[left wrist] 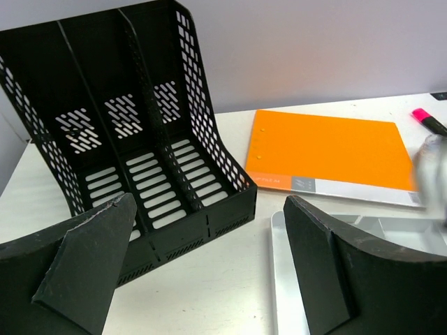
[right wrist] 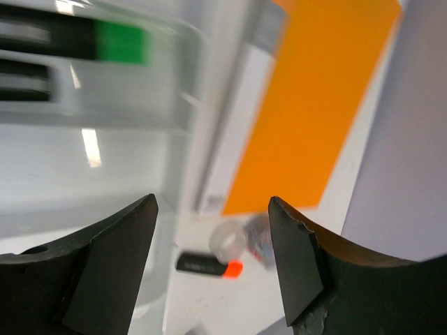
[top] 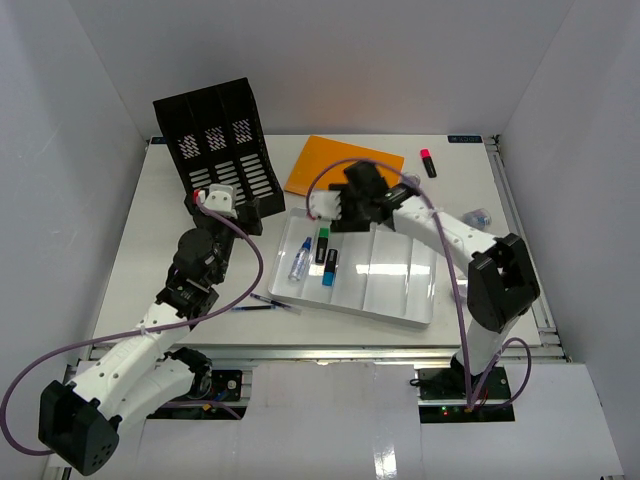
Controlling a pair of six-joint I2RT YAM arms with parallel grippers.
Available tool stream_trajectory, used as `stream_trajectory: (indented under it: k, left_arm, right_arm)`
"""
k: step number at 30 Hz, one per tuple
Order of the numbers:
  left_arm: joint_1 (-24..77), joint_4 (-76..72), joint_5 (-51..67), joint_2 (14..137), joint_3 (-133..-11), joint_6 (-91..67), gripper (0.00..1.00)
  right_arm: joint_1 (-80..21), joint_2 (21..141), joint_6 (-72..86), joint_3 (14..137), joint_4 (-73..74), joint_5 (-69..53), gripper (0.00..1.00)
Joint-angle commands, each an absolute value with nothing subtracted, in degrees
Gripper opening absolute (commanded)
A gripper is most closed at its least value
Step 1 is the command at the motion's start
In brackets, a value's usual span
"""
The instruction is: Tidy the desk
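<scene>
right fingers (right wrist: 105, 258) spread apart, nothing between them; right gripper (right wrist: 211, 209) hangs over the far edge of the white tray (top: 400, 290), behind and to the right of the green marker (top: 323, 243). left fingers (left wrist: 84, 258) wide apart, also empty; left gripper (left wrist: 209, 202) faces the black file rack (left wrist: 140, 139), near its front lip, not touching. Tray holds the green marker, a blue marker (top: 329, 270) and a blue-white pen-like thing (top: 300, 262) in the left two compartments, other compartments bare. The desk (top: 150, 250) carries everything. Loose on it: orange folder (top: 345, 165) behind the tray, pink highlighter (top: 428, 162) far right, small clear item (top: 478, 217) beside the right arm (tape? can't tell), dark pen (top: 262, 302) just off the tray's front-left corner. Likely step: right arm goes for the next loose item, probably the orange-tipped highlighter. To do it well: lift clear of the tray wall first, come straight down, jaws across the barrel's short side, centred so it doesn't roll. Dark pen suits the left arm; folder lies flat, hard to pinch, best left for last
</scene>
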State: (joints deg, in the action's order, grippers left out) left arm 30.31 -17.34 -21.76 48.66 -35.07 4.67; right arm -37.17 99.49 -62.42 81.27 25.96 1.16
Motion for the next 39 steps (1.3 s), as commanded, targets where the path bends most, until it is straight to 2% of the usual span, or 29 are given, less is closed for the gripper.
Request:
stream_trajectory:
  k: [1,3,5,11,21,39]
  left_arm:
    - [30.1,-16.0,-17.5,49.0,-36.2,3.7,0.98]
    - [30.2,-15.7,-16.9,49.4,-36.4,3.5,0.98]
    - [30.1,-15.4,-16.2,49.6,-36.6,3.3,0.98]
    - [30.2,-15.1,-15.7,50.1,-36.8,3.1,0.98]
    - [30.1,-14.8,-15.5,50.8,-37.1,3.1,0.98]
    - [30.1,-14.4,-13.9,51.7,-37.7,3.1,0.98]
  right_arm:
    - [-20.6,100.3,-29.3,89.0,27.1,-8.2,0.69]
    - [-14.3,101.0,-20.6,88.8,28.1,-11.8,0.64]
    - [-11.3,102.0,-10.0,87.0,28.2,-8.9,0.56]
    - [-5.6,102.0,5.3,80.4,25.8,-6.9,0.55]
    - [-4.7,108.7,10.1,81.6,25.0,-3.0,0.64]
    - [-4.7,117.6,13.3,88.3,25.3,-2.9,0.66]
